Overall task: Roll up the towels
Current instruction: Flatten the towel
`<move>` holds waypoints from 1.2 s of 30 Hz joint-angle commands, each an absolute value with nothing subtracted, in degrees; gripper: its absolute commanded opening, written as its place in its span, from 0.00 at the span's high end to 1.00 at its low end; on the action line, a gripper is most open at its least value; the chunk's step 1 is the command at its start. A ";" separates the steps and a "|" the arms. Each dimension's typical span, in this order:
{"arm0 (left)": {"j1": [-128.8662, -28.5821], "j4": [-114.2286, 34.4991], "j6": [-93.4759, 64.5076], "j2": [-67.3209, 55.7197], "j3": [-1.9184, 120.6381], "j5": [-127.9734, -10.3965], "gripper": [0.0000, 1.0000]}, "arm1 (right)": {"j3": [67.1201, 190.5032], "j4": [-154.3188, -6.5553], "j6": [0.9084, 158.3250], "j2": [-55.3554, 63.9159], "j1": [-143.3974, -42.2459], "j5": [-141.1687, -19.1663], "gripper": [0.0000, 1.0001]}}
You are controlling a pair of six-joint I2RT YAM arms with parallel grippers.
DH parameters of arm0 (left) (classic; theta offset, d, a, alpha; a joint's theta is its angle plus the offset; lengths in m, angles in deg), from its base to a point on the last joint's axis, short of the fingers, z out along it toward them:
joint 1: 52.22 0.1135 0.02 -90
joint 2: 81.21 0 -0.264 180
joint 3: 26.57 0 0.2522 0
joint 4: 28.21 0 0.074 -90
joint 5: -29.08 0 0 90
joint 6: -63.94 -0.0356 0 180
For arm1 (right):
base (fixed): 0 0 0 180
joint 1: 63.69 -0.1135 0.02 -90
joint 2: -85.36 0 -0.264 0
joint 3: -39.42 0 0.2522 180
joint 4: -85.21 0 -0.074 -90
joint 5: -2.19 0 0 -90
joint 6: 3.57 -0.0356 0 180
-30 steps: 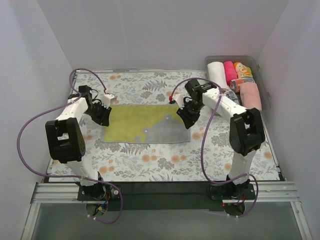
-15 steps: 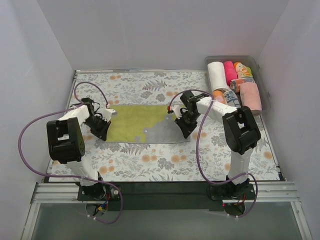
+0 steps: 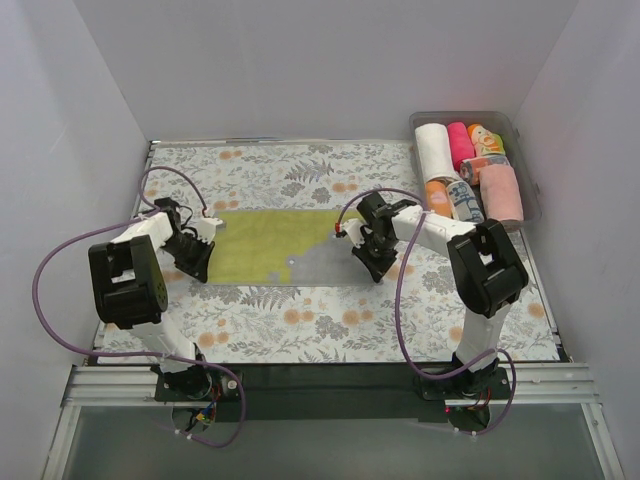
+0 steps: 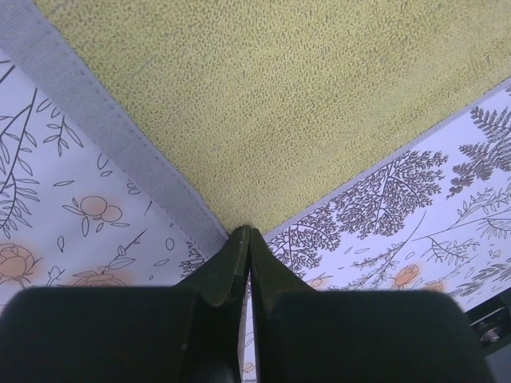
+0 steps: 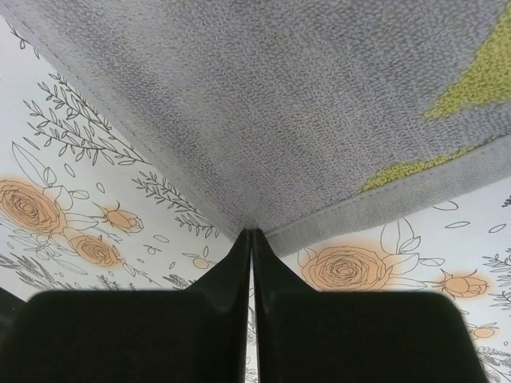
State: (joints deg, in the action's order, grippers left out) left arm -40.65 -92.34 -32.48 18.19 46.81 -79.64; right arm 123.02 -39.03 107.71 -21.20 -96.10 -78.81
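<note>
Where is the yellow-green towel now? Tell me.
In the top view the yellow-green towel lies flat mid-table on the floral covering, between the arms; the left gripper and right gripper pinch its near corners.

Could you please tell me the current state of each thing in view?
Yellow-green towel: spread flat, unrolled.
Left hand: shut, pinching the towel's near corner.
Right hand: shut, pinching the towel's other near corner.
Rolled towels: rolled, lying in the bin.
Clear bin: open, no lid on.
</note>
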 commanded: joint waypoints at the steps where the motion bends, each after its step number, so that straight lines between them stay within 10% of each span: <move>1: -37.55 -88.37 -36.43 19.52 44.67 -68.92 1.00 | 119.01 -40.08 112.01 -24.59 -95.07 -91.94 0.96; 9: -37.37 -91.18 -38.10 19.25 45.55 -73.57 1.00 | 119.09 -38.32 113.94 -21.96 -98.05 -85.64 0.94; 14: -37.55 -93.73 -39.51 16.53 48.27 -81.65 1.00 | 122.43 -37.35 113.42 -19.59 -99.11 -79.82 0.73; 22: -37.37 -100.50 -39.60 13.37 59.32 -93.61 0.69 | 130.16 -36.48 112.62 -15.98 -96.66 -77.53 0.41; 29: -37.37 -96.03 -34.95 19.41 72.33 -94.68 0.57 | 143.33 -36.56 114.47 -17.19 -89.72 -69.44 0.40; 36: -37.46 -86.55 -23.63 30.93 83.33 -93.53 0.66 | 159.69 -36.99 107.53 -30.47 -83.38 -73.03 0.60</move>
State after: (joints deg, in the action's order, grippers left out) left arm -37.70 -91.53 -29.97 27.52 80.42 -92.74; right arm 156.55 -37.48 110.55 -25.66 -85.54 -72.37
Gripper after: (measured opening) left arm 0.350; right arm 0.415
